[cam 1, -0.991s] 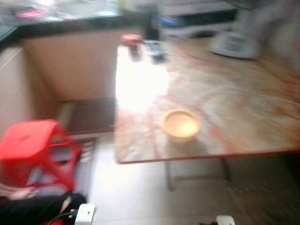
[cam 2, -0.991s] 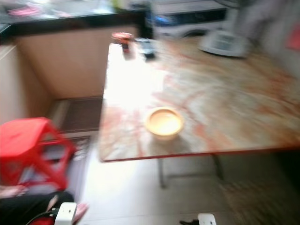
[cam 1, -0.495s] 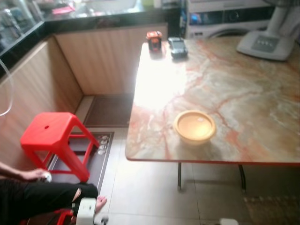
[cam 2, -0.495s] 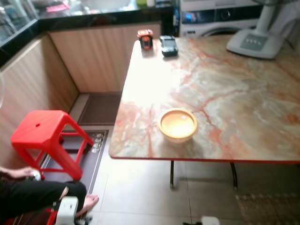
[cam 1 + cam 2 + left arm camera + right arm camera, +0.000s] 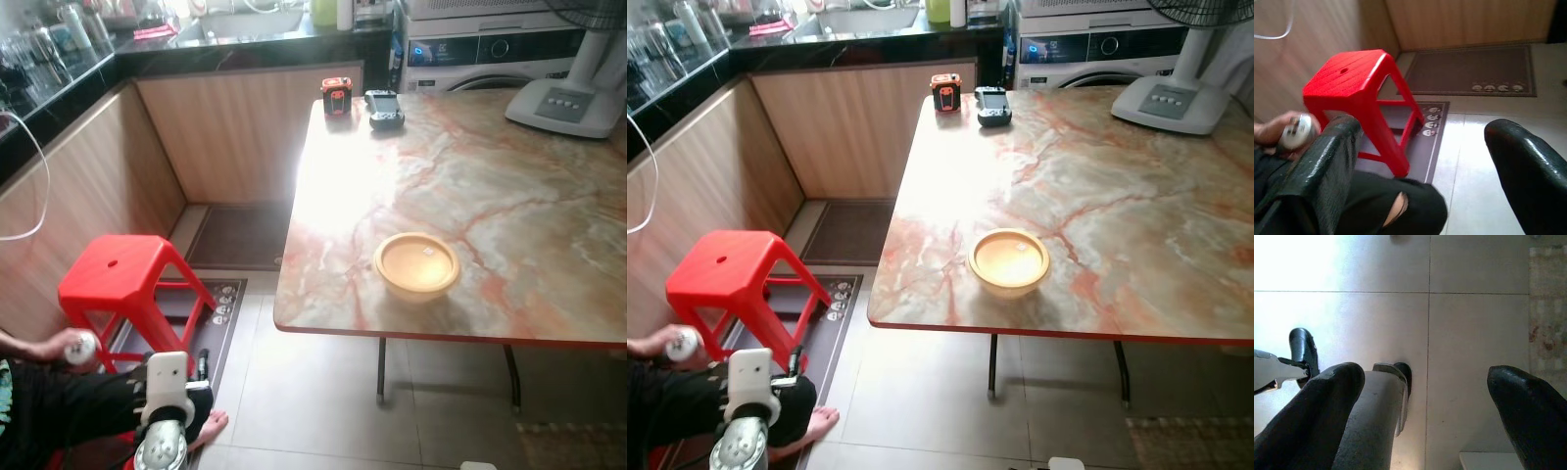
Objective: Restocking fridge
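Overall, 1 yellow bowl (image 5: 416,265), 1 red stool (image 5: 120,279), 1 marble table (image 5: 509,196).

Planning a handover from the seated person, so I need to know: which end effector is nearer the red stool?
Left. The left end effector hangs open beside the red stool, by the person's hand. The right end effector hangs open over bare floor tiles, away from the stool.

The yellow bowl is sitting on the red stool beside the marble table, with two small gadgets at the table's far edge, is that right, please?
Not quite. The yellow bowl sits on the marble table itself, near its front edge, not on the red stool, whose seat is bare. The left eye view shows this. The two small gadgets are indeed at the table's far edge.
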Tool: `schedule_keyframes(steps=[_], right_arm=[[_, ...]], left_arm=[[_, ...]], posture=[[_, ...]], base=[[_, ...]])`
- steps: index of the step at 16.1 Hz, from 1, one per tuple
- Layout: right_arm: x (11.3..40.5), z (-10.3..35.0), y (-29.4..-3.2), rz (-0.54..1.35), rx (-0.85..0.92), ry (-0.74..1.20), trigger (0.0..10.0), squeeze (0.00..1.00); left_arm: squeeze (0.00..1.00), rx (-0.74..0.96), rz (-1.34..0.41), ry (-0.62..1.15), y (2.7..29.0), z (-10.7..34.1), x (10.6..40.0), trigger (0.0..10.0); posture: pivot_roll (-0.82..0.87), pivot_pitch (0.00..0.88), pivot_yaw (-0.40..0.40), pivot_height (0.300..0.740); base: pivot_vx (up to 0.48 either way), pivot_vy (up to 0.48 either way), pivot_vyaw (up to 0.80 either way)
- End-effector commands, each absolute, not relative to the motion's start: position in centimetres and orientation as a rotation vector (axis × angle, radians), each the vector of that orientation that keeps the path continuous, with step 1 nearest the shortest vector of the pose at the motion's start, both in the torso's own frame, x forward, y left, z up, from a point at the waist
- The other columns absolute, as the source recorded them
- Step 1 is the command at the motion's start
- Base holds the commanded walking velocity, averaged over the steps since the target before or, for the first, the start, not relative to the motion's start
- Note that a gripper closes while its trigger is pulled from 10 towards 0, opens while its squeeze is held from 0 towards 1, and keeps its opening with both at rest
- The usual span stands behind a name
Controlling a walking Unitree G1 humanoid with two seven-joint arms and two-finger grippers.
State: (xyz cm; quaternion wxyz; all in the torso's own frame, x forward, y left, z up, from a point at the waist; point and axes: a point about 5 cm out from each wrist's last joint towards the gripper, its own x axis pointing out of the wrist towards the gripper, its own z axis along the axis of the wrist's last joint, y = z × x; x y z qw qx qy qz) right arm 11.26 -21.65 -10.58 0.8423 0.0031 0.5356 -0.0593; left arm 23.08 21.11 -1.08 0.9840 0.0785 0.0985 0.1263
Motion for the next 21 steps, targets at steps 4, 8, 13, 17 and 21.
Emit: schedule_keyframes(steps=[4,8,13,17,21], right_arm=[[11.4,-10.6,-21.3,-0.117,0.013,1.128,10.0,0.0],[11.6,-10.6,-21.3,-0.112,0.011,1.125,10.0,0.0],[11.8,-10.5,-21.3,-0.121,0.015,1.113,10.0,0.0],[11.9,-10.4,-21.3,-0.142,0.036,1.093,10.0,0.0],[12.0,-10.4,-21.4,-0.13,0.026,1.095,10.0,0.0]], left_arm=[[0.0,0.199,0.32,-0.08,22.4,4.0,25.2,10.0],[0.0,0.187,0.193,-0.254,20.2,8.5,28.2,10.0],[0.0,0.157,-0.147,-0.338,13.2,11.6,30.3,10.0],[0.0,0.129,-0.165,-0.338,12.8,12.1,29.9,10.0],[0.0,0.117,-0.114,-0.332,13.7,12.6,29.9,10.0]], posture=[[-0.05,0.012,0.094,0.74],[-0.05,0.035,0.091,0.74],[-0.06,0.044,0.086,0.74],[-0.07,0.053,0.093,0.74],[-0.06,0.053,0.086,0.74]], base=[[0.0,0.0,0.0],[0.0,0.0,0.0],[0.0,0.0,0.0],[0.0,0.0,0.0],[0.0,-0.066,0.0]])
